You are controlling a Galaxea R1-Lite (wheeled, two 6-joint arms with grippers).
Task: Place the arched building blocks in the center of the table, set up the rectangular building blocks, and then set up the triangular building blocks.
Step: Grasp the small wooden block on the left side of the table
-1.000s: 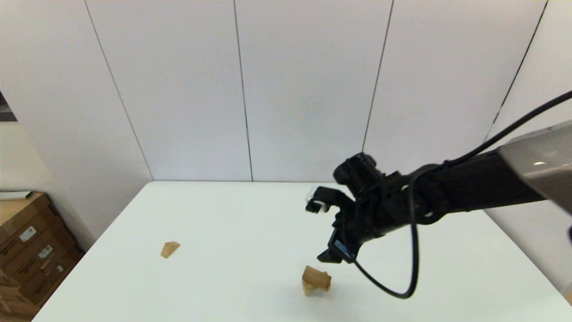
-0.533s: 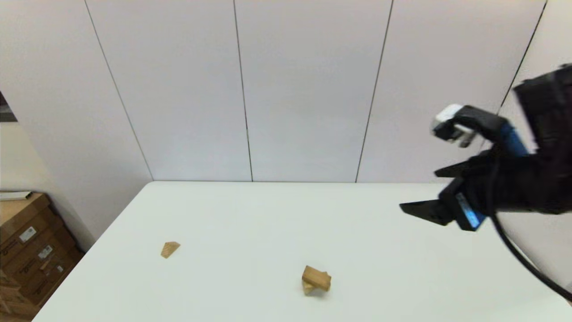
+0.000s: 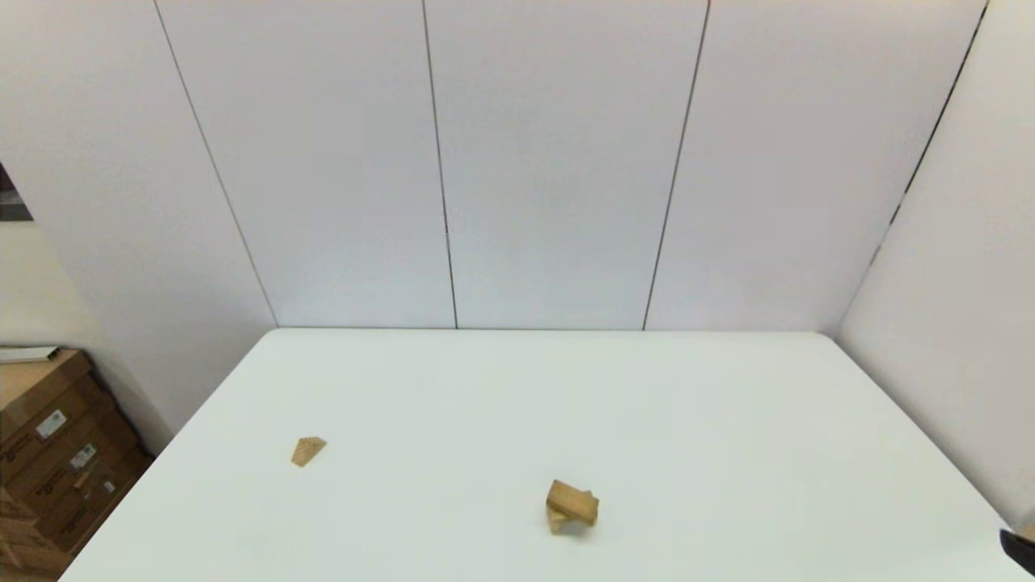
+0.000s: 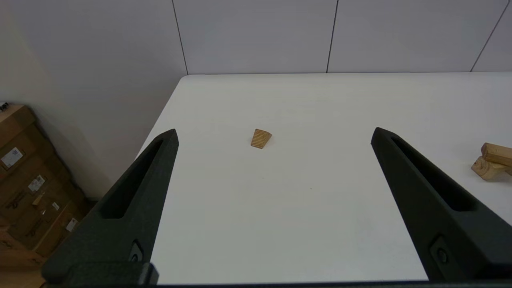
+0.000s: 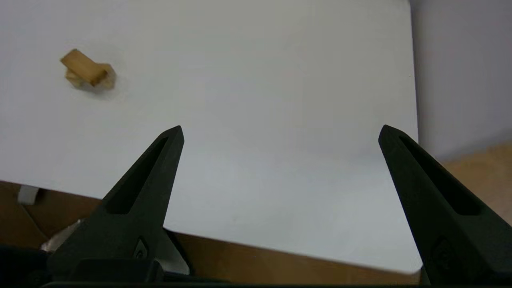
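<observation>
The arched building blocks [image 3: 559, 521], a light-wood oblong piece with a curved hollow, sit on the large white smooth-topped table [image 3: 728, 453] toward its near edge, a little right of the middle in our head view. Only the piece's pale lower part shows, because the rectangular building blocks [image 3: 572, 501], a plain light-brown wooden brick, lie across the top of it, tilted and touching it. In the left wrist view the brick [image 4: 497, 153] rests on the arched piece [image 4: 485, 169], and in the right wrist view the same pair appears with the brick [image 5: 82, 67] crossing the arched piece [image 5: 105, 81] at an angle.

The triangular building blocks [image 3: 306, 450], a small light-wood wedge, lie well apart from that pair, over on the left side of the table. In the left wrist view the wedge [image 4: 261, 138] lies between and beyond our two fingers.

Our left gripper [image 4: 273, 134] hangs above the near left part of the table, its fingers spread wide and holding nothing. Our right gripper [image 5: 281, 131] is drawn back over the near right edge of the table, fingers likewise spread wide and empty, with the stacked pair well away from it.

Stacked brown cardboard boxes [image 3: 48, 453] stand beside the table on the left.
</observation>
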